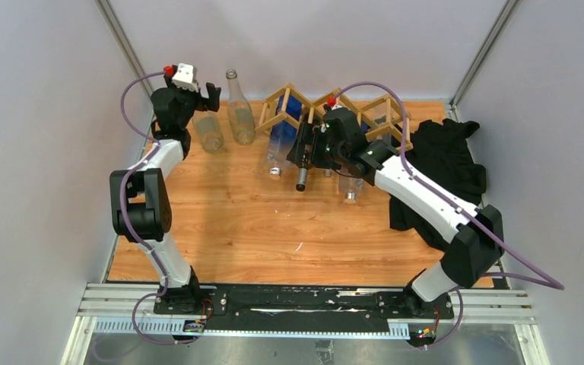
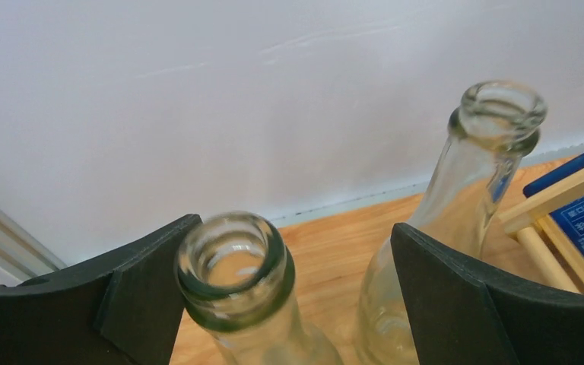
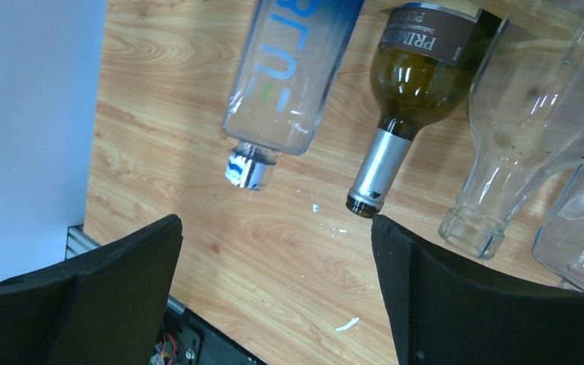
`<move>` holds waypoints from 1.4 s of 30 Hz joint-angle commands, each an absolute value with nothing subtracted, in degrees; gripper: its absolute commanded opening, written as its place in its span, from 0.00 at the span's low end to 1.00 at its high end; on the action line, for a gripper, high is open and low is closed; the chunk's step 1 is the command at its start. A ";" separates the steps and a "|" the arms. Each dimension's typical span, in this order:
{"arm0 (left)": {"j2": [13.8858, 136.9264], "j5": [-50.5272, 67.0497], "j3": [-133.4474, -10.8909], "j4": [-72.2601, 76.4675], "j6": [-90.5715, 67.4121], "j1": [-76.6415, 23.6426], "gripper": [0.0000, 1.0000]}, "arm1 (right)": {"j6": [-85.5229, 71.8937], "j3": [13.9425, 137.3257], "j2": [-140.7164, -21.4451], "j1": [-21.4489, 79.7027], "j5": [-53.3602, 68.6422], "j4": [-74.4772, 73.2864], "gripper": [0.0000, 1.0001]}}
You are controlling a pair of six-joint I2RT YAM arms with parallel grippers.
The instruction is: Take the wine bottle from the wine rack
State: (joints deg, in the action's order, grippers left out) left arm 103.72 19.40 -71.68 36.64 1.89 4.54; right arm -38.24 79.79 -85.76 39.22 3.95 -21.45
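Observation:
The light wooden lattice wine rack (image 1: 372, 110) stands at the back middle of the table. A dark wine bottle (image 3: 414, 84) with a silver neck lies in it, neck pointing out over the table; it also shows in the top view (image 1: 303, 176). My right gripper (image 3: 277, 293) is open and empty, hovering just in front of and above that neck, with the right fingertip (image 3: 395, 243) next to the bottle's mouth. My left gripper (image 2: 289, 296) is open around the mouth of an upright clear bottle (image 2: 232, 266), which sits close to its left finger.
A clear bottle with blue lettering (image 3: 296, 68) and two clear bottles (image 3: 517, 129) lie in the rack beside the wine bottle. A second upright clear bottle (image 2: 494, 122) stands by the rack's left end. A black cloth (image 1: 449, 167) lies at the right.

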 commanded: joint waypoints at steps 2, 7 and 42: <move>98.25 20.57 -71.87 35.44 2.40 5.61 1.00 | -41.90 82.15 -90.23 39.68 -3.66 -19.47 0.98; 92.10 19.54 -71.61 24.77 4.68 6.12 1.00 | -45.34 83.73 -94.56 40.29 -6.76 -16.59 0.99; 75.92 40.71 -79.55 -33.81 18.37 9.32 1.00 | -57.85 93.06 -114.12 42.88 -11.56 -8.57 0.91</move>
State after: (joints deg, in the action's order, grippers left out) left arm 77.45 38.81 -79.88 -32.27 17.52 9.19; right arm -55.99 91.33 -112.68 41.54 -8.60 -8.64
